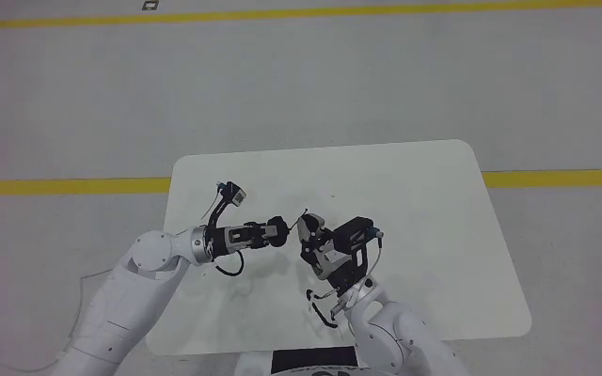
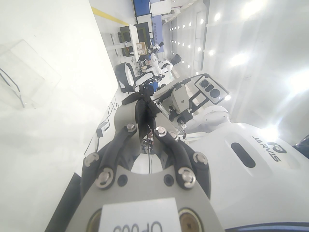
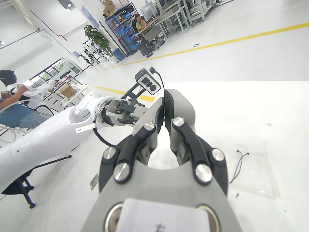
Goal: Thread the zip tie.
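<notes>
left tool point(image 2: 144, 105) is pinched fully shut on the tie point(image 2: 148, 146), a thin black strip running back between its fingers. right tool point(image 3: 164, 112) is also pressed shut, tip to tip with the left one above the desk point(image 1: 423, 207); whether it has the tie's other end i cannot tell, since the fingers hide it.

risks, as i judge them: the tools meet so closely that the head's slot is likely covered, so the tail could slide past it rather than in. the strip is thin and springy, so a small push off-line may bow it or twist it out of a grip and drop it on the desk. the fingers could also knock each other and shift the hold.

count: two tools, both shut. three ties, one held up between the tools, two spare ties point(image 3: 239, 167) lying in the tray point(image 3: 264, 160). one clear tray. one desk.
</notes>
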Motion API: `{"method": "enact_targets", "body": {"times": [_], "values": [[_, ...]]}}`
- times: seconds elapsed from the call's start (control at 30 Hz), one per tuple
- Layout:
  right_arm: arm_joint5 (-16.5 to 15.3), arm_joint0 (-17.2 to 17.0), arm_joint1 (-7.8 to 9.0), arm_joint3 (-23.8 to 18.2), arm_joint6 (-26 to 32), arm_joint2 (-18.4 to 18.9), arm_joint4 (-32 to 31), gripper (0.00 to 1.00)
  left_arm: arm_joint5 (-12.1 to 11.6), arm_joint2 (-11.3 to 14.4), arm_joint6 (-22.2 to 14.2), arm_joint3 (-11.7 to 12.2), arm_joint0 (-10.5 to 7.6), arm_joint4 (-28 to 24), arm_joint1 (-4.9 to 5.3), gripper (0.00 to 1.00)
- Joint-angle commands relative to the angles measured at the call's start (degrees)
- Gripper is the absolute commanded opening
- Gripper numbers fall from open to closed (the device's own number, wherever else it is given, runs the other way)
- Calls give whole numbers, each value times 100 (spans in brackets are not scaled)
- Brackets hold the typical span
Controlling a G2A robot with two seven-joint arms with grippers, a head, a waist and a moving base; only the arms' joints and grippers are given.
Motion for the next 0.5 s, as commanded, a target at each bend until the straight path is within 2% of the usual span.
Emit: {"method": "enact_targets", "body": {"times": [0.0, 0.47], "values": [[9, 7, 0, 5, -5, -6, -9, 0, 0, 0, 0, 0, 0, 0, 0, 0], [84, 7, 11, -8, 0, -36, -132, 0, 0, 0, 0, 0, 0, 0, 0, 0]]}}
